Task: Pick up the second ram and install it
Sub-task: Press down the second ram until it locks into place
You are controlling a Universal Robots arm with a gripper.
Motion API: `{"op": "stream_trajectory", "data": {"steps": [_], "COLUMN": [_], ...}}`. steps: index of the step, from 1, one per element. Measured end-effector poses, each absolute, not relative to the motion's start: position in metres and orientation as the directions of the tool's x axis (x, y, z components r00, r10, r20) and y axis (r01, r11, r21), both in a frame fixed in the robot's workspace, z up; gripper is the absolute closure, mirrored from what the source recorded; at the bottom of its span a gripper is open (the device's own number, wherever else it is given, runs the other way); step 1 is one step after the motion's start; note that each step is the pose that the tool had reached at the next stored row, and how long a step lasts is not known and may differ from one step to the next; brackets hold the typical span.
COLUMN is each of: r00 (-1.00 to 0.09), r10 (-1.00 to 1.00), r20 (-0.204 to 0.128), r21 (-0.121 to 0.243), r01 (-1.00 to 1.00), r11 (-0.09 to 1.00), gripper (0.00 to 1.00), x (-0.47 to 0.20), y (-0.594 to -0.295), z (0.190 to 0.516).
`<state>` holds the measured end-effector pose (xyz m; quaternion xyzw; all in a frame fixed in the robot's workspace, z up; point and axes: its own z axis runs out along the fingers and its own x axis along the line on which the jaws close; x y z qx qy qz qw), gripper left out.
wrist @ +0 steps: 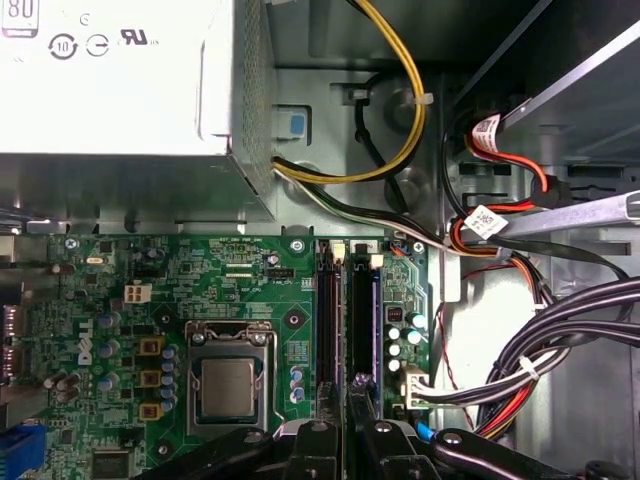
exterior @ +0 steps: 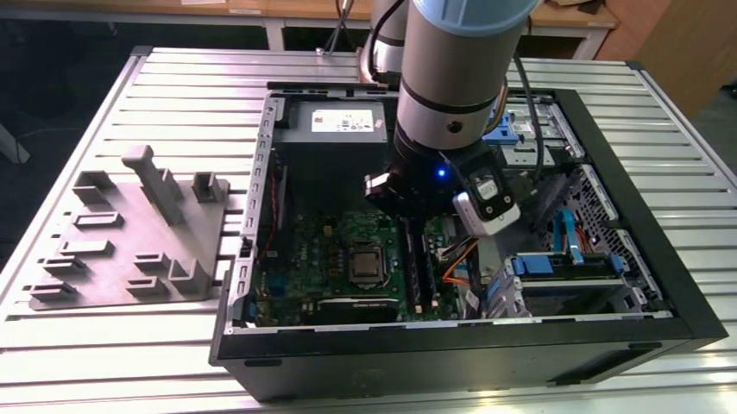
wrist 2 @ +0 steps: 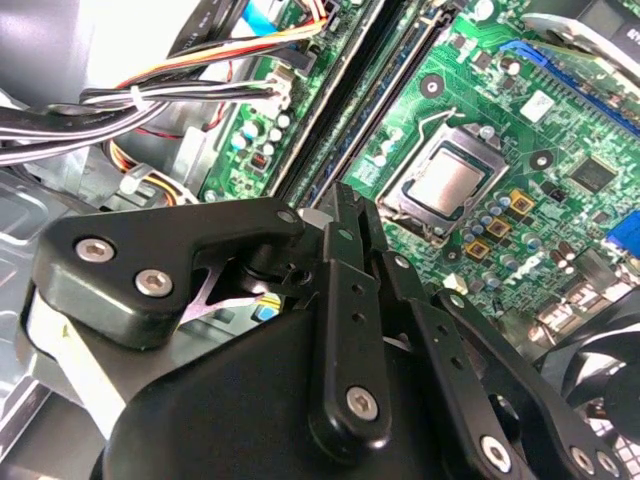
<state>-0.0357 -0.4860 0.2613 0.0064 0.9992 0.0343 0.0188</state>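
Gripper [wrist: 345, 440] sits low inside the open PC case [exterior: 645, 328], right over the memory slots beside the CPU socket [wrist: 228, 385]. In the first wrist view its black fingers [wrist: 312, 445] are drawn together on either side of a dark upright strip, the second ram [wrist: 358, 320], which stands on edge in the slot nearest the capacitor row, just beside the socket on the green motherboard [wrist: 120, 290]. The fingers look closed on the strip's near end, though actual contact is hard to confirm. The second wrist view shows the gripper [wrist 2: 335, 215] linkage pinched narrow with the fingertips pointing at the long dark slots. In the exterior view the arm [exterior: 455, 78] comes down into the case between the socket and the drive bay; grey holder tray [exterior: 127, 233] lies outside the case, well apart from it
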Motion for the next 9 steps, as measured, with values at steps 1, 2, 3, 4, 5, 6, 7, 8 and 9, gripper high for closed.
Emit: {"op": "stream_trajectory", "data": {"steps": [1,2,3,4,5,6,7,8,9], "r00": [-0.999,-0.999,-0.999,-0.999,-0.999,-0.999,-0.999,-0.999,-0.999], "r10": [0.014,0.014,0.014,0.014,0.014,0.014,0.014,0.014,0.014], "r20": [-0.037,-0.037,-0.037,-0.037,-0.037,-0.037,-0.037,-0.037,-0.037], "r21": [0.069,0.069,0.069,0.069,0.069,0.069,0.069,0.069,0.069], "r01": [0.012,0.012,0.012,0.012,0.012,0.012,0.012,0.012,0.012], "r11": [0.998,0.998,0.998,0.998,0.998,0.998,0.998,0.998,0.998], "gripper": [0.82,0.84,0.90,0.90,0.90,0.90,0.90,0.90,0.90], "x": [-0.0358,-0.0358,-0.0358,-0.0358,-0.0357,-0.0358,-0.0358,-0.0358,-0.0358], "y": [-0.4860,-0.4860,-0.4860,-0.4860,-0.4860,-0.4860,-0.4860,-0.4860,-0.4860], "z": [0.2613,0.2616,0.2616,0.2617,0.2618,0.2619,0.2620,0.2621,0.2622]}}
